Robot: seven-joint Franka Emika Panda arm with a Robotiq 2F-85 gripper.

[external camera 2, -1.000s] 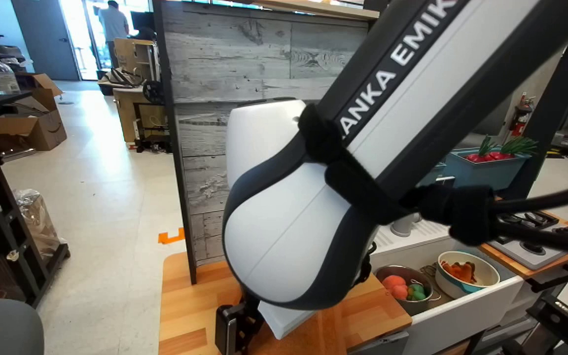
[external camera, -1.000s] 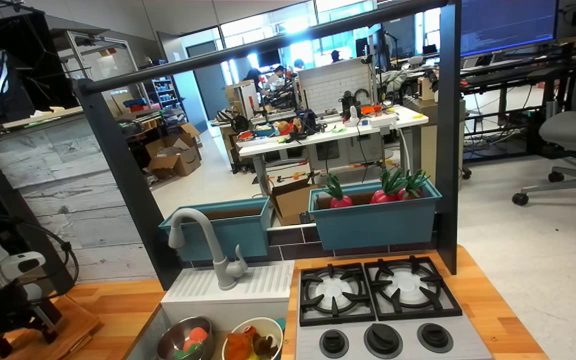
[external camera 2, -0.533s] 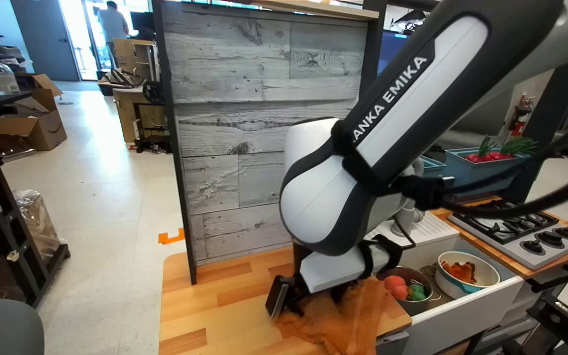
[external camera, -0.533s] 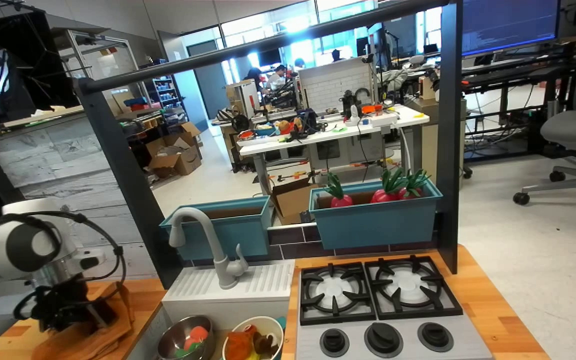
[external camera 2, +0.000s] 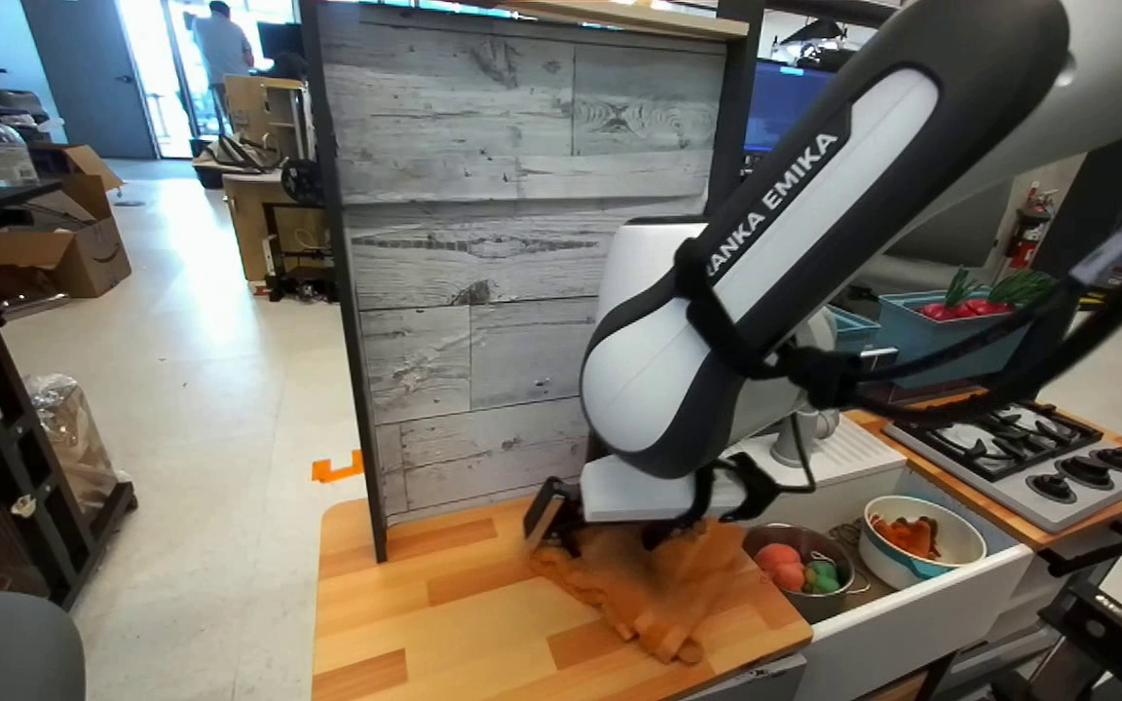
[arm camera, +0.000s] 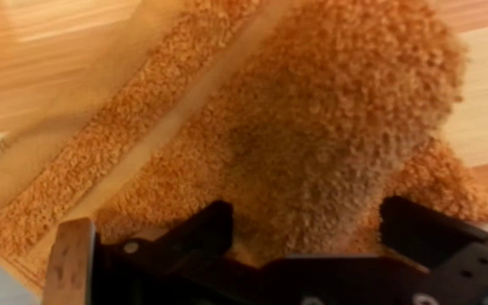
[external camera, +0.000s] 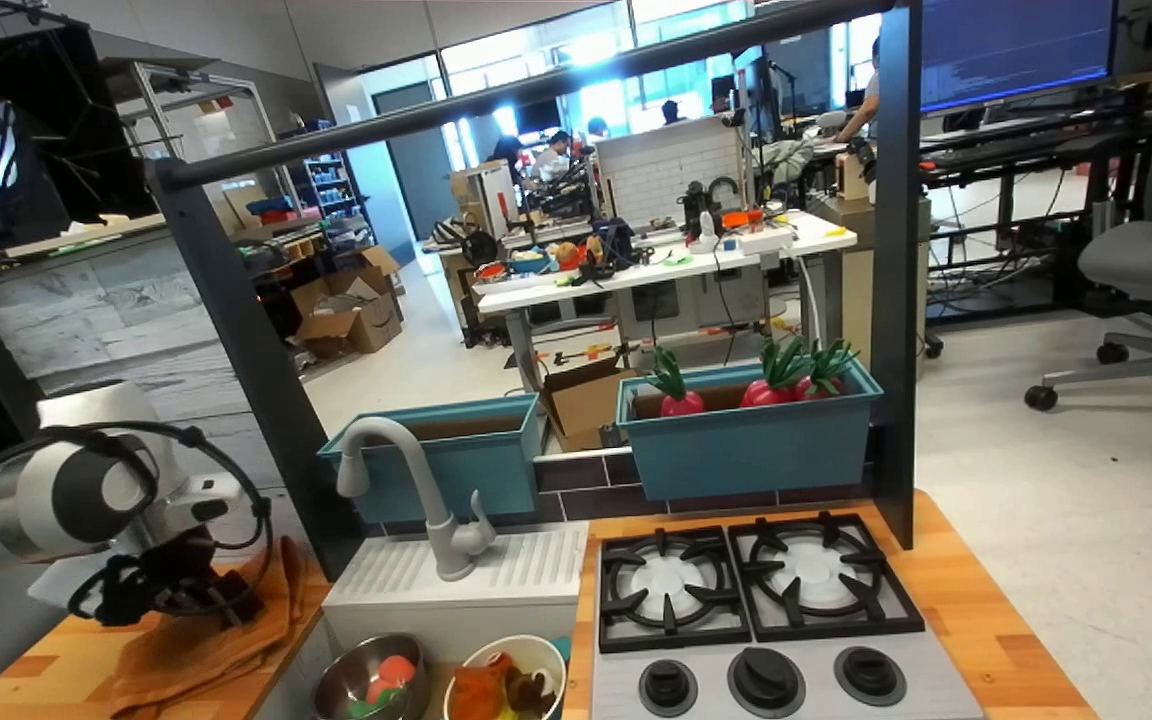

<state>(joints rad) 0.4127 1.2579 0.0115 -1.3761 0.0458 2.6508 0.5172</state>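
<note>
A rumpled orange terry towel (external camera 2: pixel 654 594) lies on the wooden counter beside the sink basin, and it also shows as an orange towel (external camera: pixel 206 655) under the arm. In the wrist view the towel (arm camera: pixel 345 76) fills most of the picture. My gripper (arm camera: pixel 306 220) points down at it with its black fingers (arm camera: pixel 210 224) wide apart. Towel cloth spans the gap behind the fingers, and nothing is pinched between them. The fingertips are at the cloth or just above it; the exact contact is hidden.
A metal pot (external camera 2: pixel 785 531) with red and green items and a white bowl (external camera 2: pixel 970 540) with orange pieces sit in the basin. A grey faucet (external camera: pixel 426 480) rises behind it. The plank panel (external camera 2: pixel 483 360) stands close behind the arm; the stove (external camera: pixel 776 660) is beyond the sink.
The arm has swung along the counter toward the plank panel and sink, its jaws staying apart. The towel has shifted the same way and become more rumpled.
</note>
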